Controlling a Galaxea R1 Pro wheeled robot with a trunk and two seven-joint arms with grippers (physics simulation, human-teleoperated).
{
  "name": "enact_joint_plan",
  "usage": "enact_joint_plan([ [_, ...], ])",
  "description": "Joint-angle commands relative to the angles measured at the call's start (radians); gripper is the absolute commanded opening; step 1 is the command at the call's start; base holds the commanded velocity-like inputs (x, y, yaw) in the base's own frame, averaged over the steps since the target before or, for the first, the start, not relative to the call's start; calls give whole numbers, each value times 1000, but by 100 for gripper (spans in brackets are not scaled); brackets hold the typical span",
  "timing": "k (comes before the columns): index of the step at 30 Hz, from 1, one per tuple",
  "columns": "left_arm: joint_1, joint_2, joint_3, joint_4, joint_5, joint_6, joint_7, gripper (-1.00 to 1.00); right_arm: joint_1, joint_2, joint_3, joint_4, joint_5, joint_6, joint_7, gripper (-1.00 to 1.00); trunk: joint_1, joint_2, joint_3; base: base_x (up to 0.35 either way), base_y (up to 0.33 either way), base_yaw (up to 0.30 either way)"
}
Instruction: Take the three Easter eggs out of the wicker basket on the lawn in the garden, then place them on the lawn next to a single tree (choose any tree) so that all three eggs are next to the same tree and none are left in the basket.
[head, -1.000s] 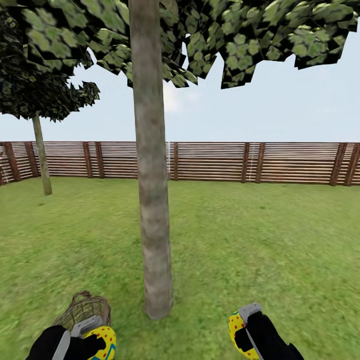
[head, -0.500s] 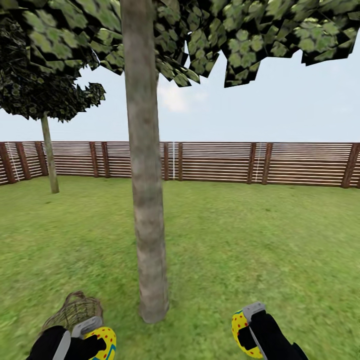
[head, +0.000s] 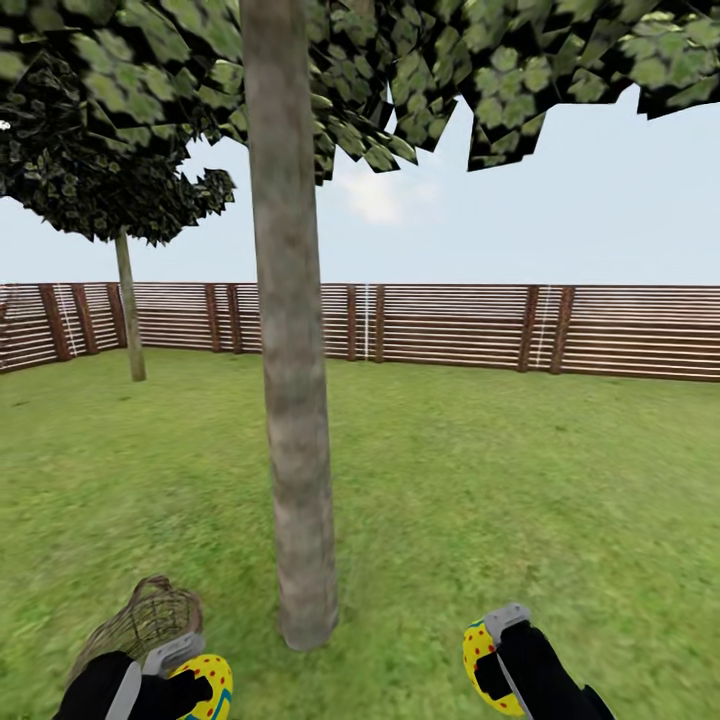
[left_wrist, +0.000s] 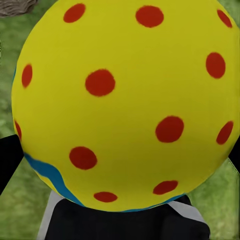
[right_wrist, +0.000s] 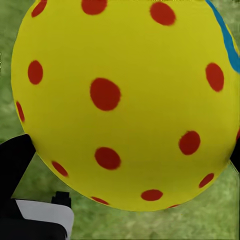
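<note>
A: Eggs: where are they seen?

B: One egg (head: 203, 682) is pinched in the left gripper (head: 185, 675), left of the tree (head: 293, 400) and just in front of the basket (head: 148, 618). A second egg (head: 486, 668) is clamped in the right gripper (head: 497, 665), right of the tree. Each is seen close up between dark fingers in the wrist views.

A: And the basket's contents?

B: That cannot be told; only woven wall is seen. The basket is lying tilted on the lawn (head: 480, 480), near the trunk's left side. A fence (head: 450, 325) is seen beyond the tree.
</note>
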Motion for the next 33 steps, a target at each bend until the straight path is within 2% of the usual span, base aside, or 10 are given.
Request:
enact_joint_plan([
  [1,-1,0,2,-2,0,5,-3,-100,0,-1,3,-1,10,5,6,-100,1,-1,-1,101,-241,290],
  [7,-1,0,4,-4,0,5,-3,-100,0,-2,1,-1,5,4,8,-100,1,-1,-1,101,-235,215],
  [23,-1,1,6,-12,0,6,-6,-100,0,-1,3,4,5,3,7,-100,1,-1,-1,110,-192,3],
  [33,-1,1,7,-11,1,8,-11,-100,0,-1,3,7,7,3,5,-100,1,-1,-1,256,-106,0],
])
